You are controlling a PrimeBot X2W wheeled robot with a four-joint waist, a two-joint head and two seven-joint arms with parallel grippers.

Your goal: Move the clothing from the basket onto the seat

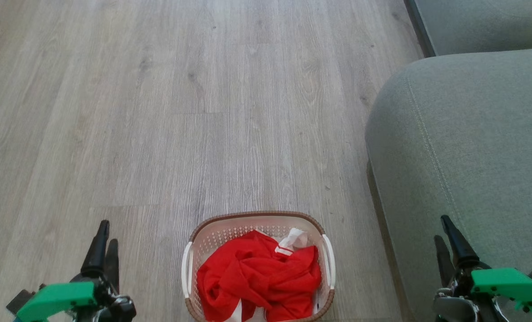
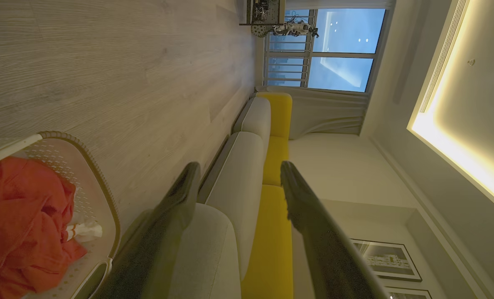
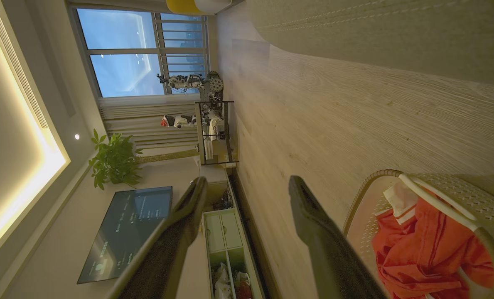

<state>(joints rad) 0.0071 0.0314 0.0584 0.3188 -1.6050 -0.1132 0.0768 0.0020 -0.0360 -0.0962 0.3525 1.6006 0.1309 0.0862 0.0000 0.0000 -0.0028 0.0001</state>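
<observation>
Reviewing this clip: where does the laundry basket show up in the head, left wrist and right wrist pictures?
Head view: basket at bottom centre, cut off by the lower edge.
Left wrist view: basket in the lower left corner.
Right wrist view: basket in the lower right corner.
Shared landmark: the grey-green seat, on the right in the head view, at bottom centre in the left wrist view, and along the top in the right wrist view.

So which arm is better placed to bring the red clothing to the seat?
Probably right: the right gripper is open by the seat; the clothing lies between it and the left gripper.
</observation>
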